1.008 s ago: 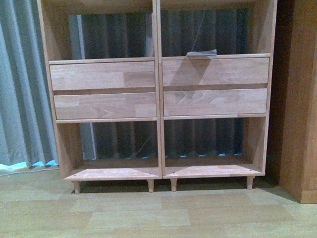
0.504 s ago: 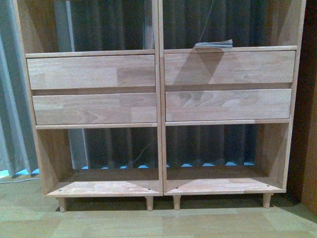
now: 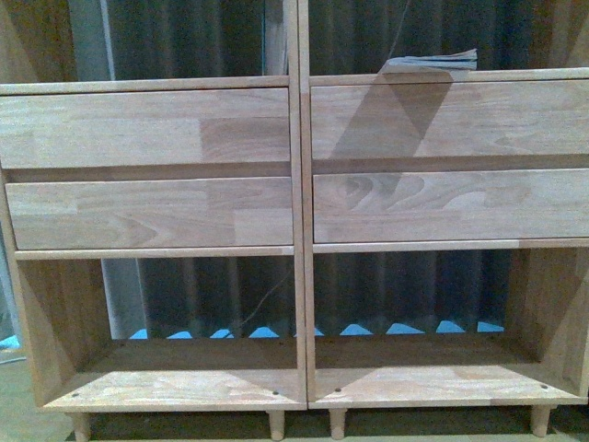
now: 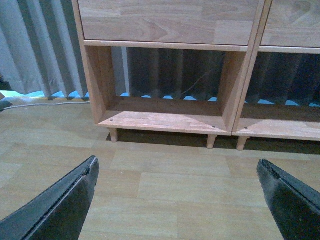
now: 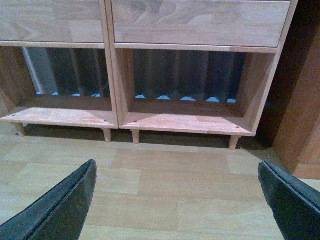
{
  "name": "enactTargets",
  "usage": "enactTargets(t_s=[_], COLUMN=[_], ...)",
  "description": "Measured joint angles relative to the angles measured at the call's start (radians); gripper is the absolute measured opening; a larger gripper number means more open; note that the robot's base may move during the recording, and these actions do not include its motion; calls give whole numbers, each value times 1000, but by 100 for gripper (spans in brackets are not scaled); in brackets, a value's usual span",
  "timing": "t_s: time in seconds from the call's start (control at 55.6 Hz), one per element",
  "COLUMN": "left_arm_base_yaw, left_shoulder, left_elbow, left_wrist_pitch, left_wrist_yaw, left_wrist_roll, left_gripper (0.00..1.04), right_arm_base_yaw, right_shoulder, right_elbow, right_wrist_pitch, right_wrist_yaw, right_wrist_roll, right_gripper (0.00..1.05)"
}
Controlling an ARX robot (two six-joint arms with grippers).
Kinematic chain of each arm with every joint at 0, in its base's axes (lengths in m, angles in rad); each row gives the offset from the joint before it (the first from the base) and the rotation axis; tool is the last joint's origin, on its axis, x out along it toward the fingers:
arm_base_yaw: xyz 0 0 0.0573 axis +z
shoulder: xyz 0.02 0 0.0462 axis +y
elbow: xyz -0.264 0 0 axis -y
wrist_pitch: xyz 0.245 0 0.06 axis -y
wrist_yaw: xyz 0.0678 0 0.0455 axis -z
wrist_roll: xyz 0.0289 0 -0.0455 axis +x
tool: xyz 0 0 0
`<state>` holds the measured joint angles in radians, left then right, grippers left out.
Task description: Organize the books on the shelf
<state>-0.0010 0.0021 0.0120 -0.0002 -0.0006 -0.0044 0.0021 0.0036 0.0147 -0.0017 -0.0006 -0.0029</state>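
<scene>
On shelf (image 3: 299, 184), thin, perhaps greyish book (image 3: 433, 63)

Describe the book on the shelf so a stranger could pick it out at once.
Start at the light-wood shelf with its two columns of plain drawer fronts. Take the right column and look at the ledge just above its upper drawer front. The thin greyish book lies flat there, the only grey, papery thing against all that bare wood.
</scene>
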Motion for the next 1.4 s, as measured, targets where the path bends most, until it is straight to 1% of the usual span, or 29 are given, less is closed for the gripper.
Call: enactTargets(t_s=[1.404], left_arm_base_yaw=[0], left_shoulder=[0], left_elbow=[0], left_wrist_pitch=[0], left_wrist_yaw=[0], left_wrist_roll=[0], left_gripper=[97], right_arm_base_yaw=[0], right_shoulder=[0], right_elbow=[0], right_wrist_pitch=[0], right_wrist_yaw=[0], right_wrist_roll=[0], right_gripper=[98])
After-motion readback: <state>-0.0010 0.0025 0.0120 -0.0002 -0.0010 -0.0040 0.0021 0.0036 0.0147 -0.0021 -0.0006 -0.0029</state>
